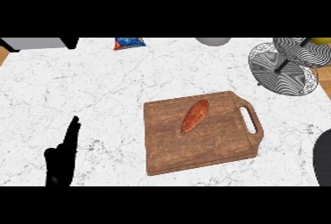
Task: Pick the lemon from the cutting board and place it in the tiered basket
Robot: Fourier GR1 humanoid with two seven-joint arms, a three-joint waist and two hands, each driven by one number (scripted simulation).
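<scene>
- We see one white marbled worktop (97, 87) carrying everything here.
- At its far left corner sits one grey, box-like thing (35, 43), cut off by the view's edge; we cannot tell what it is.
- Near the worktop's front left corner stands the left robot hand (61, 159), black, its fingers straight and pointing up, open and holding nothing, apart from all the objects.
- At the far edge, left of the middle, lies one blue and orange packet (128, 43). It bears some printing, but we cannot read any brand or word on it.
- One wooden cutting board (174, 148) lies right of the middle, slightly turned, with a slot handle (250, 120) on its right side.
- On the board's upper middle lies one long, orange-brown item (195, 116), tilted with its upper end to the right. It looks more like a sweet potato than a lemon; we see no other thing on the board.
- At the far edge, right of the middle, we see one pale grey rounded object (213, 41), only partly in view.
- In the far right corner stands one tiered basket (284, 74) with black-and-white wavy-patterned trays, two of which we count.
- One small yellow object (321, 40) shows at the upper tray's far edge; it may be the lemon, though we cannot tell for sure.
- At the right edge, near the front, a dark shape (322, 159) comes in; it may be the right robot hand, and we cannot tell how its fingers stand.
</scene>
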